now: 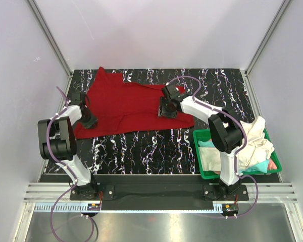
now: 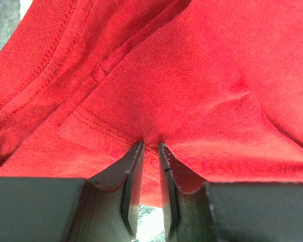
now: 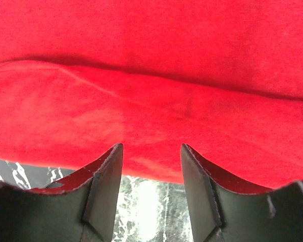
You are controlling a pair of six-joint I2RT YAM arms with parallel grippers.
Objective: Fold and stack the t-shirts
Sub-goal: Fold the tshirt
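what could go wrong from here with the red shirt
1. Only the left claw is down on the red t-shirt, not yet pinching it; the right claw is open with nothing in it, so a pull from the left could drag the cloth askew.
2. The left fingertips are still parted over the cloth, so it might slip free as they close.
3. The cream shirt spills over the green bin beside the right arm and could snag.

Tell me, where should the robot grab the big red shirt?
Probably the near hem, coming in low from the robot's side. The red shirt lies flat on the table, so only an edge gives something to pinch.
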